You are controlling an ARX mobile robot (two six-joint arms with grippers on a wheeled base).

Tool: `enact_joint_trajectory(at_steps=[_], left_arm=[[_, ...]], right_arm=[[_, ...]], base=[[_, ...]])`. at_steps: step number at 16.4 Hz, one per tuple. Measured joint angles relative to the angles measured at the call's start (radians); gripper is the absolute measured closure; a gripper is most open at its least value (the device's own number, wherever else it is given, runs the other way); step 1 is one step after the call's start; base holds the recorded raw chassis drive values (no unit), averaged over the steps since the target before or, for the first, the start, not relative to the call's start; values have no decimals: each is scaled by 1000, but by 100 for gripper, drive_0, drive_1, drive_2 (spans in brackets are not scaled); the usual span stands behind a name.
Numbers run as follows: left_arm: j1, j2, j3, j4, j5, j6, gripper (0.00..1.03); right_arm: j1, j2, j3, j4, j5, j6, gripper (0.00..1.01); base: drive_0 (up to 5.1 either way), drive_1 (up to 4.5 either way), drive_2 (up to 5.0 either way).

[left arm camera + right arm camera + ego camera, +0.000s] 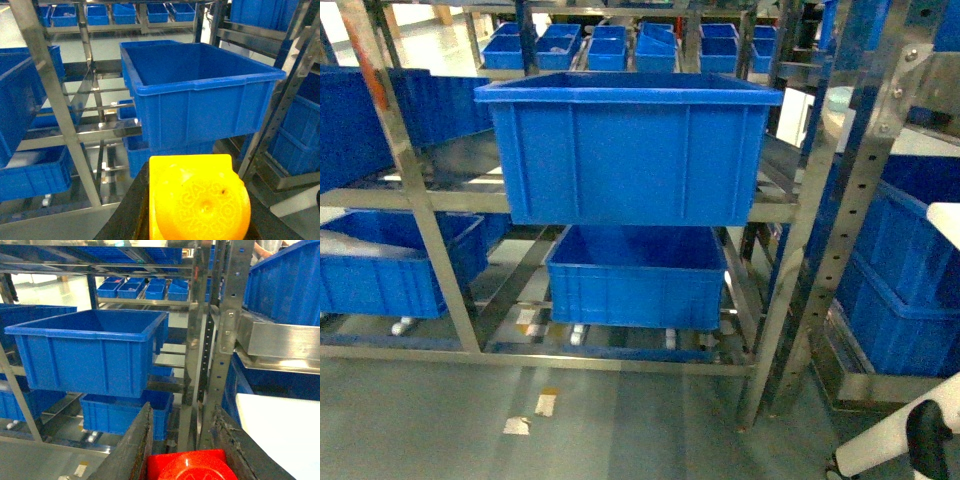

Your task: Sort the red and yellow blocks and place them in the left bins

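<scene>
In the left wrist view an orange-yellow block (200, 200) with a round embossed stub fills the space between the black fingers (127, 215); my left gripper (192, 175) is shut on it. It faces a large deep blue bin (210, 86) on the rack, open and showing nothing inside. In the right wrist view a bright red block (187, 467) sits low between the worn dark fingers (135, 445), with my right gripper (182, 412) shut on it. The same blue bin (85, 355) lies ahead and to the left. In the head view this bin (630, 150) is at the centre, and neither gripper shows there.
A steel rack with slanted uprights (415, 190) carries more blue bins: one below the centre bin (635, 275), one low on the left (395, 260), a stack on the right (910, 290). A white arm link (895, 440) crosses the bottom right corner. A perforated post (220, 340) stands close.
</scene>
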Motion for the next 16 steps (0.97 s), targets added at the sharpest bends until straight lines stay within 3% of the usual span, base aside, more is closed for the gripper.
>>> enact_joint_trajectory(at_steps=[16], left_arm=[[0,0,2,3,0,0,76]], right_arm=[[0,3,-2,1,0,0,73]], base=[[-483,351,127]])
